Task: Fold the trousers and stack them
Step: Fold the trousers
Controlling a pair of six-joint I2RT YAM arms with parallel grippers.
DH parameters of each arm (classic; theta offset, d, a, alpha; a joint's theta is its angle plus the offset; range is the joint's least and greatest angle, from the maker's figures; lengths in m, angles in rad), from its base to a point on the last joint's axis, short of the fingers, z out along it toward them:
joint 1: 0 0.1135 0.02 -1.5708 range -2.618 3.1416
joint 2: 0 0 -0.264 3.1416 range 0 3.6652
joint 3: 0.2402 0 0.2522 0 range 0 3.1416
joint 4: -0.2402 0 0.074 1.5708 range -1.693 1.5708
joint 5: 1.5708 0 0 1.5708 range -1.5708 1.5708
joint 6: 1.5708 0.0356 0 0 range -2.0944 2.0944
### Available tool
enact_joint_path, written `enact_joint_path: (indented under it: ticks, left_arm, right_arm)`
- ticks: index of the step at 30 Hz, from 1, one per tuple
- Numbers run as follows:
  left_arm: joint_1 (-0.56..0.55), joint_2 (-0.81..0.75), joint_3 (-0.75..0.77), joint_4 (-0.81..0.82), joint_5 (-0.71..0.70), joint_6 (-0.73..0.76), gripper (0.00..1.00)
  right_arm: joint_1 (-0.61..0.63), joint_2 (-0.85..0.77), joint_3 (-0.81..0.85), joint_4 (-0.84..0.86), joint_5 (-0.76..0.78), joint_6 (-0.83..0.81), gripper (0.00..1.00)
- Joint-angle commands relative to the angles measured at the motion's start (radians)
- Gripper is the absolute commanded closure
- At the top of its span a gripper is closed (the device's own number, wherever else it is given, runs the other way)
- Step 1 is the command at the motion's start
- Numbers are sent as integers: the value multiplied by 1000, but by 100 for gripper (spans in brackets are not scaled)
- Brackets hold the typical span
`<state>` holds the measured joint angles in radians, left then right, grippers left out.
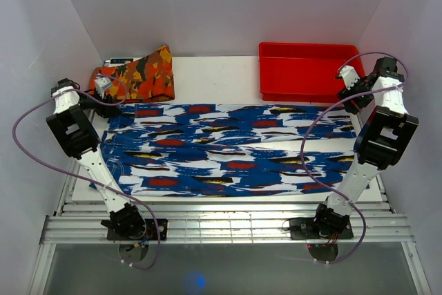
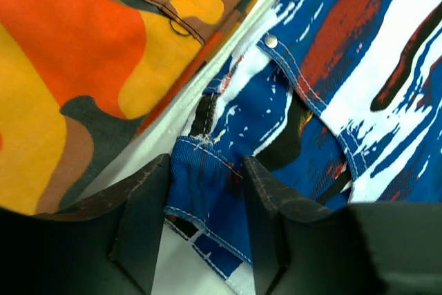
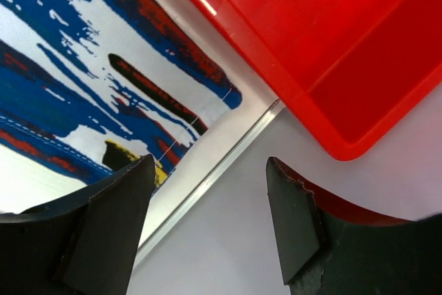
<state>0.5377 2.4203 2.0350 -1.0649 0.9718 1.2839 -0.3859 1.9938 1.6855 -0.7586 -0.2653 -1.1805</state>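
Note:
The trousers (image 1: pixel 228 150) lie flat across the table, waist at the left and leg ends at the right. Over the far-left waist corner my left gripper (image 1: pixel 103 88) is down on the cloth. In the left wrist view its jaws (image 2: pixel 207 170) stand open astride a raised fold of the blue waistband (image 2: pixel 200 177), which reaches both fingers (image 2: pixel 138 219) but does not look pinched. At the far right my right gripper (image 1: pixel 347 81) hovers open and empty (image 3: pixel 209 170), just past the trouser hem (image 3: pixel 83 67).
A folded orange camouflage garment (image 1: pixel 135 74) lies at the back left, right beside the left gripper (image 2: pixel 69 53). A red bin (image 1: pixel 307 70) stands at the back right, close to the right gripper (image 3: pixel 331 39). The board's metal edge (image 3: pixel 207 184) runs under the right jaws.

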Motion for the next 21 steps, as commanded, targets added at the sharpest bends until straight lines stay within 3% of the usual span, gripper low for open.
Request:
enact_joint_path:
  ticks: [1,9,15,21]
  left_arm:
    - [7,-3,-10,-82,-8,92,46]
    - [2,-41,-65,-113,-42,164,68]
    - [-5,-79,-125,-147,-85,222,100]
    - [-5,-131,-183,-148,-117,273,100]
  right_arm:
    - [1,17,59,7,-37,7,29]
    - [31,13,-32,4,-81,-18,45]
    - [119,0,-248,111,-42,1,53]
    - [131,-39,-409,121,20,-57,63]
